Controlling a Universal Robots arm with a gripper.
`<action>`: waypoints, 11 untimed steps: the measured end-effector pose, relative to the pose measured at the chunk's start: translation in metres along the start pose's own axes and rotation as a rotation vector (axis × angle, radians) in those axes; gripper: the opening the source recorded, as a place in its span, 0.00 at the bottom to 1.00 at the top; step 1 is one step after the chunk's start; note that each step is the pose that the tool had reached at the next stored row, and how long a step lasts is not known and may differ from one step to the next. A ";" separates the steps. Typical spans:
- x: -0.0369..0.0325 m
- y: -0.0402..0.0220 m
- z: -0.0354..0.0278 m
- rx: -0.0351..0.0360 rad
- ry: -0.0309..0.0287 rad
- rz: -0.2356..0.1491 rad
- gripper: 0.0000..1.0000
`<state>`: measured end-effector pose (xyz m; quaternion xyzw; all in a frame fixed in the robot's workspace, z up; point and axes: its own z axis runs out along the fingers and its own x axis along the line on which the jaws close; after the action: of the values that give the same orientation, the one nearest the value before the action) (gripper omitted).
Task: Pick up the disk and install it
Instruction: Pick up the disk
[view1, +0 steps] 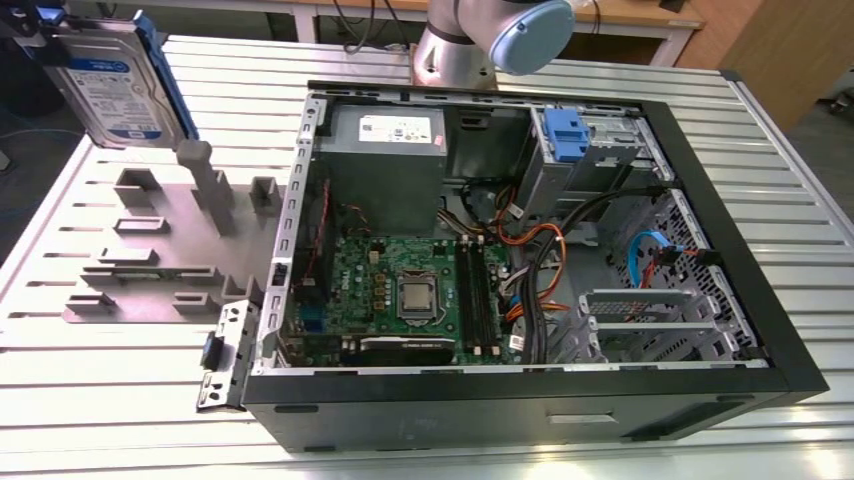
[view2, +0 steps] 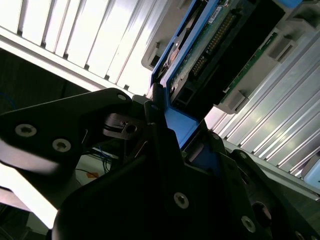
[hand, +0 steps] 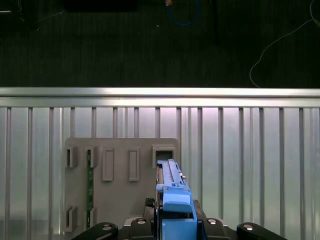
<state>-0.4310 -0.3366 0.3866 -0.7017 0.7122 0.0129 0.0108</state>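
Note:
The disk (view1: 120, 85), a silver drive with a white-and-blue label in a blue carrier, hangs upright at the exterior view's far left, just above the grey slotted holder block (view1: 160, 245). My gripper (view1: 51, 25) is shut on its upper end. In the first wrist view the disk (hand: 172, 195) appears edge-on between my gripper (hand: 175, 231) and the holder block (hand: 120, 175), above an empty slot (hand: 163, 152). The second wrist view shows the disk's green circuit side (view2: 215, 45) and blue carrier (view2: 180, 125) clamped by my gripper (view2: 165, 145).
An open computer case (view1: 787, 370) lies in the middle of the ribbed metal table (view1: 120, 420), with its motherboard (view1: 400, 290), cables and a drive bay holding a blue caddy (view1: 565, 135). The arm's base (view1: 487, 40) stands behind the case. The table's edge (hand: 160, 92) lies beyond the holder.

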 end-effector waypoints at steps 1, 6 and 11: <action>0.0000 0.0000 -0.0002 0.0001 0.0000 0.000 0.37; 0.0000 0.0000 -0.0013 0.0000 0.0000 0.000 0.37; -0.0001 0.0000 -0.0025 -0.0001 0.0000 0.000 0.37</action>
<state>-0.4310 -0.3366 0.3891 -0.7017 0.7123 0.0129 0.0108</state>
